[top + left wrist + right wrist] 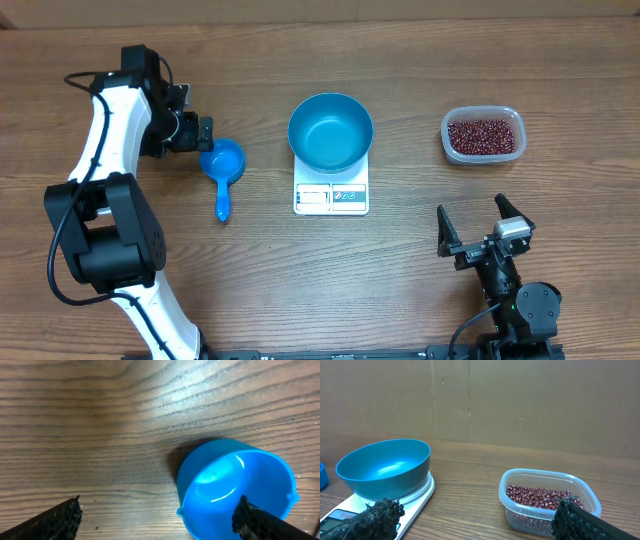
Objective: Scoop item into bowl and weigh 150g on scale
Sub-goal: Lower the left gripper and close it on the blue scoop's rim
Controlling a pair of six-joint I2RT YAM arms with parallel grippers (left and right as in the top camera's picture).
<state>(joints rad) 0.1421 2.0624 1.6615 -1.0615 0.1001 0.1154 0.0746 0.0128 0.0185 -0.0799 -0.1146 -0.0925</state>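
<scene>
Two grippers spread wide, nothing held: left gripper [204, 132] hanging close to the cup of the small blue plastic handled scoop [222, 163], right gripper [470, 208] near the front edge of the brown wooden table [400, 60], apart from everything. Round deep bright blue bowl [330, 130] empty, sitting on the small flat white square digital scale [331, 197] mid-table. Tiny dark red-brown beans [484, 135] heaped in the clear rounded-rectangle plastic tub [447, 138], right of the scale.

A strip of bare table [410, 170] separates the bowl [330, 130] on the scale [331, 198] from the clear tub [483, 135], which stands uncovered.
</scene>
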